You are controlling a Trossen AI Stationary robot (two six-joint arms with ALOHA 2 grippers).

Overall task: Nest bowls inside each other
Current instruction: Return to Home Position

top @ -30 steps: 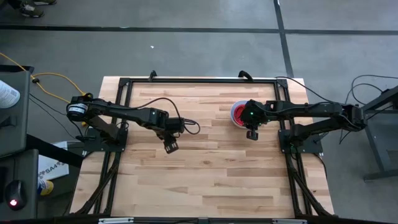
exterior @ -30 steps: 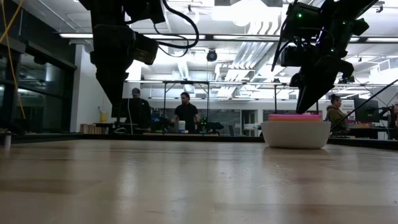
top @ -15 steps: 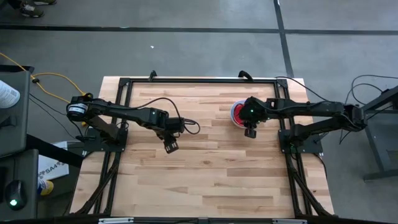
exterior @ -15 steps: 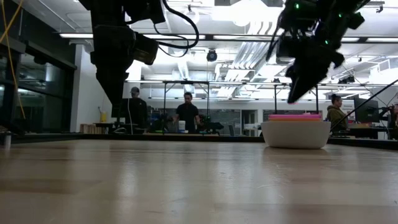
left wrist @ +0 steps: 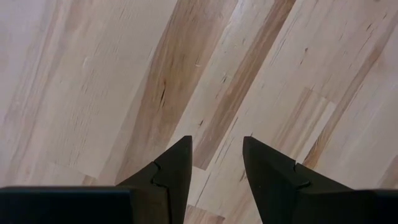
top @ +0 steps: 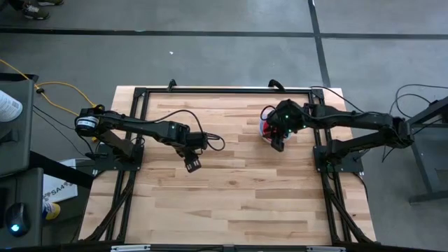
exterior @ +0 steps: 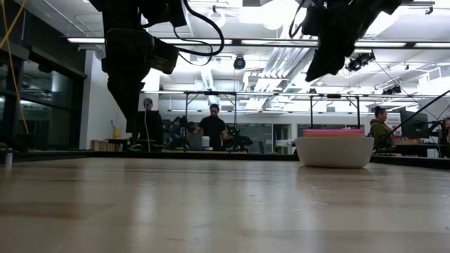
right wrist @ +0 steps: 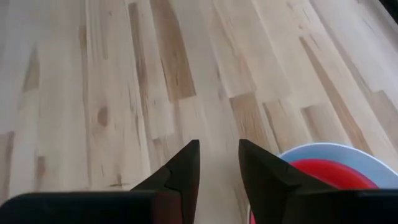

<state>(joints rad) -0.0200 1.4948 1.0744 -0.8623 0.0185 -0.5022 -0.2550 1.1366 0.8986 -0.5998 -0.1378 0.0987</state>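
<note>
— What do the surface and the room look like?

— I see a pale wooden plank bench (top: pixel 231 183) bordered by a black metal frame (top: pixel 224 89). In the low view there is an open workshop beyond it, with strip lights overhead and a person in dark clothes (exterior: pixel 214 128) standing at a far table.

— And the bowls?

— There is one stack on the right side of the bench. A white round plastic bowl (exterior: pixel 334 152) is outermost and a red plastic bowl (right wrist: pixel 326 177) sits innermost. I can't separate the rims between them.

— End effectors?

— My right end effector (right wrist: pixel 217 163) hangs above the stack's edge, clear of it, with its fingers apart and empty. My left end effector (left wrist: pixel 216 168) hovers over bare wood left of centre, released, well apart from the stack.
</note>
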